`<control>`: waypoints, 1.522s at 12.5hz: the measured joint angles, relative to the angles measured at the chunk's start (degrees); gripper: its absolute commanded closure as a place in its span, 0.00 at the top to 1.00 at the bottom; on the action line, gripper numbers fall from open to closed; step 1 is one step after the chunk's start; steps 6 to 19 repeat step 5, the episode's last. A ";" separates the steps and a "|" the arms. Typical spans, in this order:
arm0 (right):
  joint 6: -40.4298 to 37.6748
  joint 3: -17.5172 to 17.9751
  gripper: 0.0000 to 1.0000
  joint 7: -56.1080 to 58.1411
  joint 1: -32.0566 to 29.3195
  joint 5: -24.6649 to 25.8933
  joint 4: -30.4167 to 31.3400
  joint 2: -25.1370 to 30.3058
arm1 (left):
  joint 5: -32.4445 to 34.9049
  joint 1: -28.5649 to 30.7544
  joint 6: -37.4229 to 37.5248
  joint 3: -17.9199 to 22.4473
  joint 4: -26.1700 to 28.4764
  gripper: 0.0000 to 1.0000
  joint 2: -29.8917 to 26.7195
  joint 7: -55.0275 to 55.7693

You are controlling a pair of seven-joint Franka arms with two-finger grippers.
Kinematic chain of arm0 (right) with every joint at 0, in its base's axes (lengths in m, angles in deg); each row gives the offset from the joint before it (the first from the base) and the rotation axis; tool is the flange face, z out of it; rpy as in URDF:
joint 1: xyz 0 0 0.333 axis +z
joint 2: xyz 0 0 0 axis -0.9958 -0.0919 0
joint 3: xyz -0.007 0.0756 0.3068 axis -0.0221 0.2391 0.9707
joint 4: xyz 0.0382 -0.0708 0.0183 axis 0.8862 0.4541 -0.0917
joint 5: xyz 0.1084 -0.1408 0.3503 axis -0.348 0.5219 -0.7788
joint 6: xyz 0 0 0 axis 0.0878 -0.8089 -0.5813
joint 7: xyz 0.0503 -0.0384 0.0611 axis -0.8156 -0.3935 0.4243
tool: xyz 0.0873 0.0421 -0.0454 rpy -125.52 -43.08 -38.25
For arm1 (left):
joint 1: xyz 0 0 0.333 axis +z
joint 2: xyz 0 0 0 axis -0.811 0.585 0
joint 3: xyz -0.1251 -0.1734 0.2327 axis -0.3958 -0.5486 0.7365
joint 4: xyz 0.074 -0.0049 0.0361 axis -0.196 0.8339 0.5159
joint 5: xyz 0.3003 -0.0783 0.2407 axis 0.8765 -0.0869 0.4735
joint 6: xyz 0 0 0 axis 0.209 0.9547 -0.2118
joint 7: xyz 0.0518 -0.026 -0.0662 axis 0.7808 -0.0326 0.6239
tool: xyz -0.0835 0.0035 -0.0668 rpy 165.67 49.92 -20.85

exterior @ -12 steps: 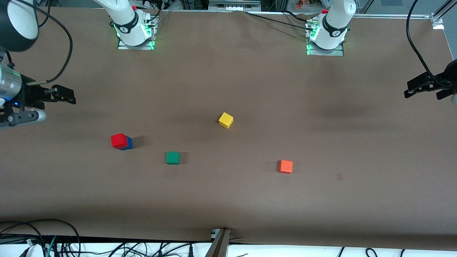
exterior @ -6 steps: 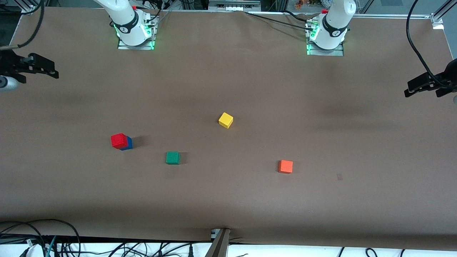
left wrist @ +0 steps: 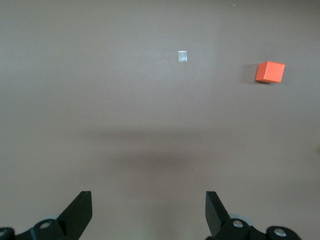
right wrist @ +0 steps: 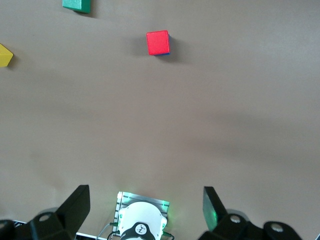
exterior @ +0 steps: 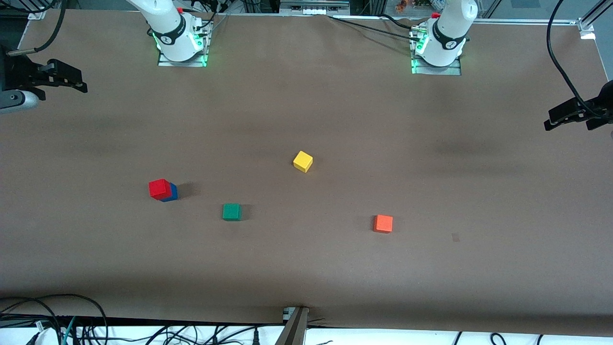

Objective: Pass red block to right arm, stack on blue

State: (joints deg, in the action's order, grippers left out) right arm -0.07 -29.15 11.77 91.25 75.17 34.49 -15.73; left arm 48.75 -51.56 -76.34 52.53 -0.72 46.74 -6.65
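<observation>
Red on blue is seen at the right arm's end of the table: the red block [exterior: 159,189] is resting on the blue cube [exterior: 171,193], set a little off centre so that one blue side shows under it. The right gripper [exterior: 72,80] is held high over the table edge at that end, well apart from the stack, with its jaws wide and nothing between them. In the right wrist view the same wide fingers [right wrist: 76,205] are seen, with the stack far in front of them and only a thin blue line showing at the red block's side.

Toward the middle, the green cube [exterior: 232,212] lies beside the stack, the yellow cube [exterior: 302,161] is farther from the front camera, and the orange cube [exterior: 383,224] is nearer to the left arm's end.

The left gripper [exterior: 570,115] is held over the table edge at its own end, also wide and empty, well away from every cube; this arm is waiting.

The stacking is judged as done, and only the withdrawal is left. To do it well, the right gripper should be kept high and away from the stack, so that the slightly shifted red block is not knocked off.
</observation>
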 measured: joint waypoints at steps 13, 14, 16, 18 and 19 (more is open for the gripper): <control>0.02 0.00 1.00 -0.01 -0.57 0.74 -1.25 -1.68 | 0.00 0.00 0.01 -0.07 0.00 1.00 0.03 0.00; 0.02 0.00 1.00 -0.01 -0.57 0.74 -1.25 -1.68 | 0.00 0.00 0.01 -0.07 0.00 1.00 0.03 0.00; 0.02 0.00 1.00 -0.01 -0.57 0.74 -1.25 -1.68 | 0.00 0.00 0.01 -0.07 0.00 1.00 0.03 0.00; 0.02 0.00 1.00 -0.01 -0.57 0.74 -1.25 -1.68 | 0.00 0.00 0.01 -0.07 0.00 1.00 0.03 0.00; 0.02 0.00 1.00 -0.01 -0.57 0.74 -1.25 -1.68 | 0.00 0.00 0.01 -0.07 0.00 1.00 0.03 0.00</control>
